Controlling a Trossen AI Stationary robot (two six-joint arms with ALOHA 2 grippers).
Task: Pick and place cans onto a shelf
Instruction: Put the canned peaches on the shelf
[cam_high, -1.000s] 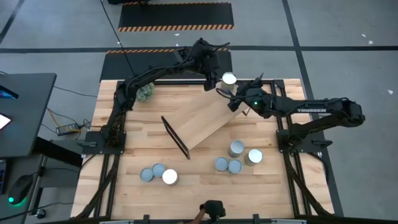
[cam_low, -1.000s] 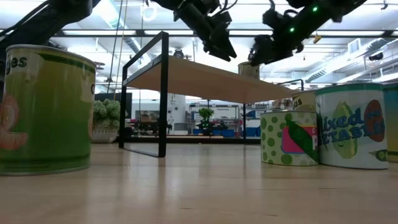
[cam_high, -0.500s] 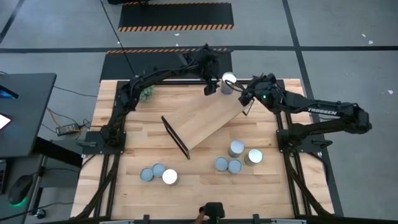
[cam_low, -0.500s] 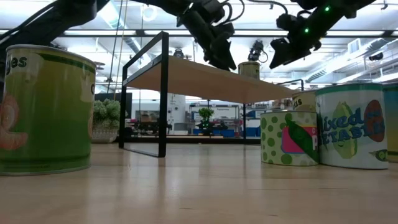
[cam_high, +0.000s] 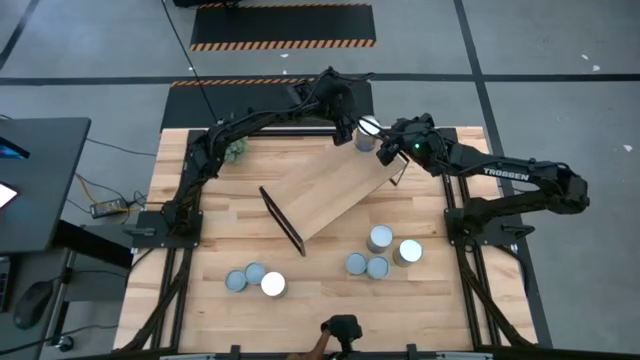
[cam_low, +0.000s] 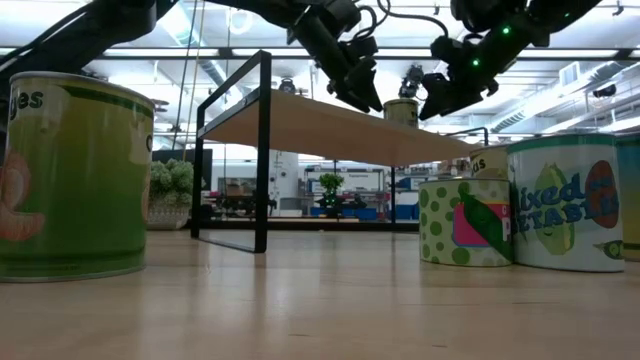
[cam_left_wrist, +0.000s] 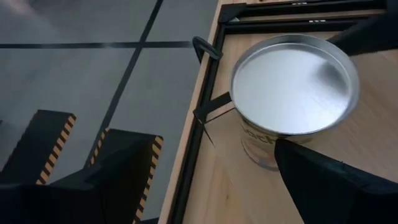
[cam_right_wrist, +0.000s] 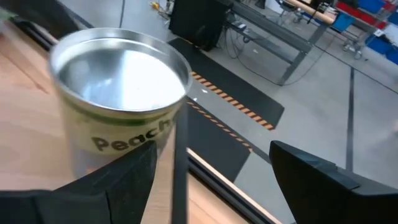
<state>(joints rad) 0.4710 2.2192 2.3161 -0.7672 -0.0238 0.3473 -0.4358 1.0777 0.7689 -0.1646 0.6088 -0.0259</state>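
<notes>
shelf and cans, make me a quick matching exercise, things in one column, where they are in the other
Things:
1. can with a silver top
2. shelf
3. plant ball
4. left end effector

Places:
A. far left corner of the table
B. lying at an angle mid-table
C. far end of the shelf
D. over the shelf, beside that can

Pairs: 1-C, 2-B, 3-A, 4-D

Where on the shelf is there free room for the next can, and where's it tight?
Shelf is bare except one can at its far corner, where the left gripper and right gripper both crowd in, open. The board toward its black end frame is free.
</notes>
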